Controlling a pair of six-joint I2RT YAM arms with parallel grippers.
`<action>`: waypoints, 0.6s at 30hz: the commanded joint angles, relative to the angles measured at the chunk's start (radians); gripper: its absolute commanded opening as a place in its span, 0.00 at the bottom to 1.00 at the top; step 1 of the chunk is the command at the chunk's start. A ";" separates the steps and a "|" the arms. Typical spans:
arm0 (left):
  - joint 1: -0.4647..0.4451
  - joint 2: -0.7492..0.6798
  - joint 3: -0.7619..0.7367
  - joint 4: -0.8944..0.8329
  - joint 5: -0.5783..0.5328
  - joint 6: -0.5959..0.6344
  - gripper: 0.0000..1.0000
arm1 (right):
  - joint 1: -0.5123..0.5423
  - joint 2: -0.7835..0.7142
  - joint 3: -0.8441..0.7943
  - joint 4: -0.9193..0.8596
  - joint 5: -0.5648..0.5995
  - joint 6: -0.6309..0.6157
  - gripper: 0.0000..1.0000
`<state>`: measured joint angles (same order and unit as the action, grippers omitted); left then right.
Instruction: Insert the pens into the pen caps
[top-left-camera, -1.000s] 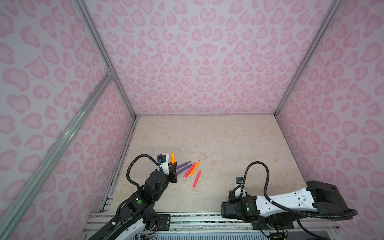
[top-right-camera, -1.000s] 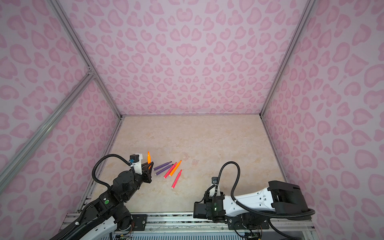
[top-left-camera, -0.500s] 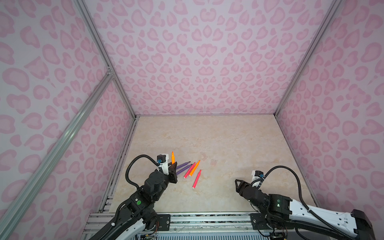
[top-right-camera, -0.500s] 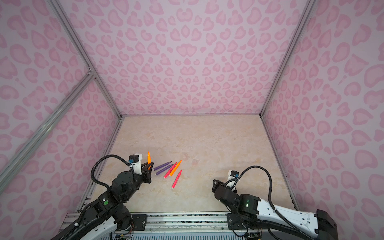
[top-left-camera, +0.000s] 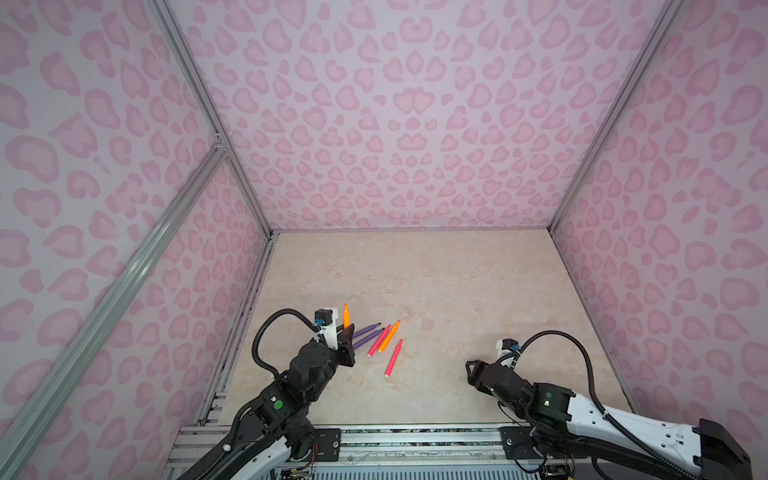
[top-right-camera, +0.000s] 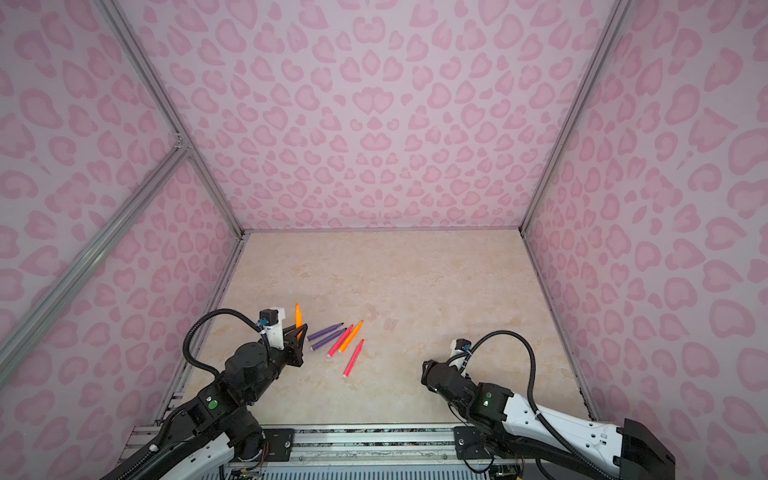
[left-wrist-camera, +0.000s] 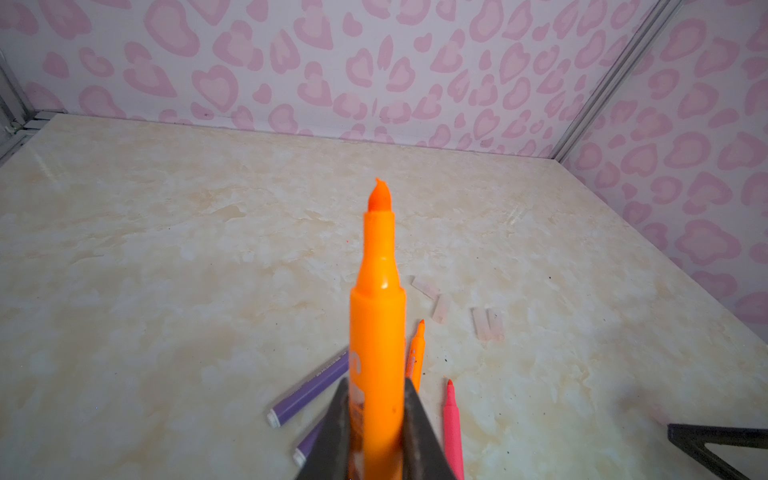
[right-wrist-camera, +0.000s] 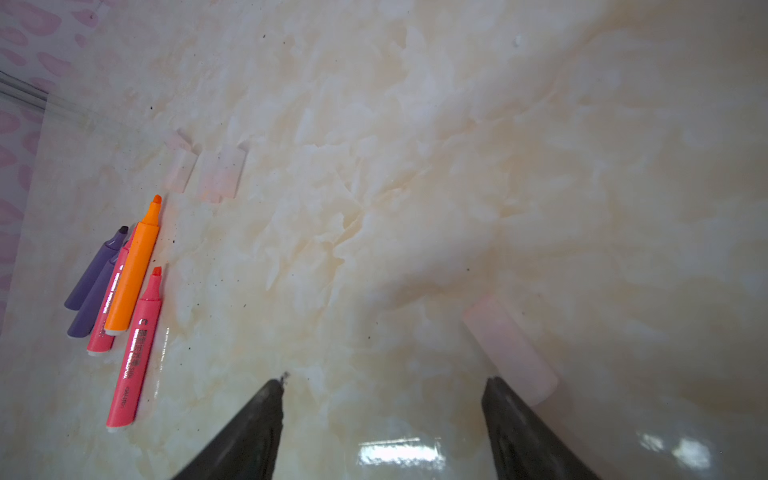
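Orange pen (left-wrist-camera: 377, 316): uncapped, tapered tip, clamped in left hand (left-wrist-camera: 376, 382); right hand (right-wrist-camera: 384, 380) wide, empty.

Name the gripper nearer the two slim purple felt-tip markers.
Left. The left gripper, shut on an orange marker, is beside the butt ends of the purple markers; the open right gripper is across the table.

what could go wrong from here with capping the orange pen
1. The clear cap lies beside one finger of the open right gripper, not squarely between the jaws; closing may miss it or flick it away.
2. The left gripper pinches the orange pen low, with its tip far out; pressing a cap on could tilt it.
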<state>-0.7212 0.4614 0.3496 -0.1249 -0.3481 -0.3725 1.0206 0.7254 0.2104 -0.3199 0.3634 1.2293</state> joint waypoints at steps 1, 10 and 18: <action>0.001 0.001 0.004 0.026 -0.002 0.004 0.04 | -0.012 0.033 0.011 -0.009 0.000 -0.019 0.78; 0.000 -0.009 0.002 0.021 0.003 0.003 0.04 | -0.043 0.198 0.054 -0.018 0.057 -0.039 0.81; 0.001 -0.007 0.001 0.025 0.003 0.003 0.04 | -0.132 0.209 -0.001 0.075 0.028 -0.093 0.82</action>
<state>-0.7212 0.4538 0.3496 -0.1253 -0.3454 -0.3725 0.9134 0.9344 0.2337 -0.2626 0.4332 1.1614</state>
